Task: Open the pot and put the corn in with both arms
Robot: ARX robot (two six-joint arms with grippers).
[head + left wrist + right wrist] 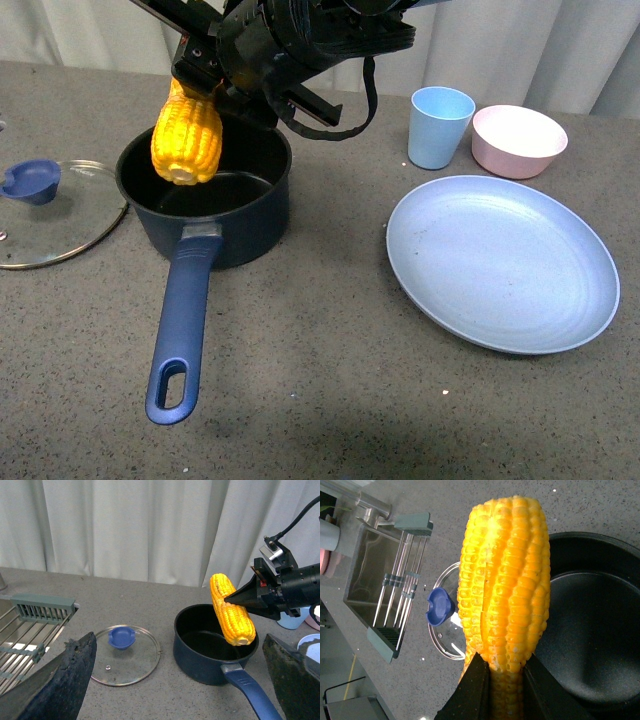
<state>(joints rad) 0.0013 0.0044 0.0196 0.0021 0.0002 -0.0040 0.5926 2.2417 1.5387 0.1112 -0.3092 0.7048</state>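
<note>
Hanging over the open pot [262, 215], the corn [187, 140] is tilted, its free end pointing down at the black inside, on the side nearest the handle. The right hand [506, 656] is clamped on the cob's upper end, one finger on each side. The left hand [179, 642] is spread wide with nothing in it, well clear of the pot. The pot sits toward the bench's back left with its handle [185, 320] pointing at the front edge. The lid lies flat by the left edge, so the opening is done.

What remains is the drop, and a gentle one is best. I would bring the cob toward the pot's middle, lower it until the free end is close to the floor, and lean it flatter before the fingers part. The cob looks nearly as long as the pot is wide, so it should go in along the widest line. A release from this height could bounce it off the rim.
</note>
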